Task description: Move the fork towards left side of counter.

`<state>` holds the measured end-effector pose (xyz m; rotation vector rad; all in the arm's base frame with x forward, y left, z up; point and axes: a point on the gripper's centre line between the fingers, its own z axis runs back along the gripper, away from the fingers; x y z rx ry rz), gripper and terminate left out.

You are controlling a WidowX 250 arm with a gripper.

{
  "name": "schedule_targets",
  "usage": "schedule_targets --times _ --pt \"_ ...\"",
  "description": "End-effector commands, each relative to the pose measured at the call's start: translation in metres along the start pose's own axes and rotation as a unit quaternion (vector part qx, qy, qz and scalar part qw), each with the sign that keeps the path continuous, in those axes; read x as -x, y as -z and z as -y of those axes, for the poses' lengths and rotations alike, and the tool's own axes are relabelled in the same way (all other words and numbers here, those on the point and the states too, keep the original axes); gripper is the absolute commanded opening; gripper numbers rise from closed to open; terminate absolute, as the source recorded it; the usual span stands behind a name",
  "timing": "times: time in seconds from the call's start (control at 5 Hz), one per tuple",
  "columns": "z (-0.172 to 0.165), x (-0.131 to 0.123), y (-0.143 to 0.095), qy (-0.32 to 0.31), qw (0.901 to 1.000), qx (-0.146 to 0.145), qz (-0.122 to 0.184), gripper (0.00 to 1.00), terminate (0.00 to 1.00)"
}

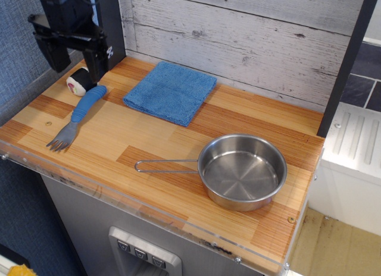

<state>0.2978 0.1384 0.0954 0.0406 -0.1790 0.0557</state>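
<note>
The fork (pixel 78 117), with a thick blue handle and a silver tined head, lies flat on the wood-plank counter (pixel 178 163) near its left end, tines toward the front edge. My black gripper (pixel 76 60) hangs open and empty well above the fork's handle end, near the back left corner. Nothing is between its fingers.
A small white and dark roll-shaped object (pixel 80 81) sits behind the fork's handle. A folded blue towel (pixel 170 91) lies at the back centre. A steel pan (pixel 241 171) with a thin wire handle sits at the front right. A clear plastic rim edges the counter's front.
</note>
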Motion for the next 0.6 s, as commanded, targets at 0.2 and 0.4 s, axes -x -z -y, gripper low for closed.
schedule_targets --times 0.2,0.4 --pt "-0.0026 -0.0018 -0.0165 0.001 0.9997 -0.010 0.022 1.00 0.00" --pt "-0.0026 -0.0018 -0.0165 0.001 0.9997 -0.010 0.022 1.00 1.00"
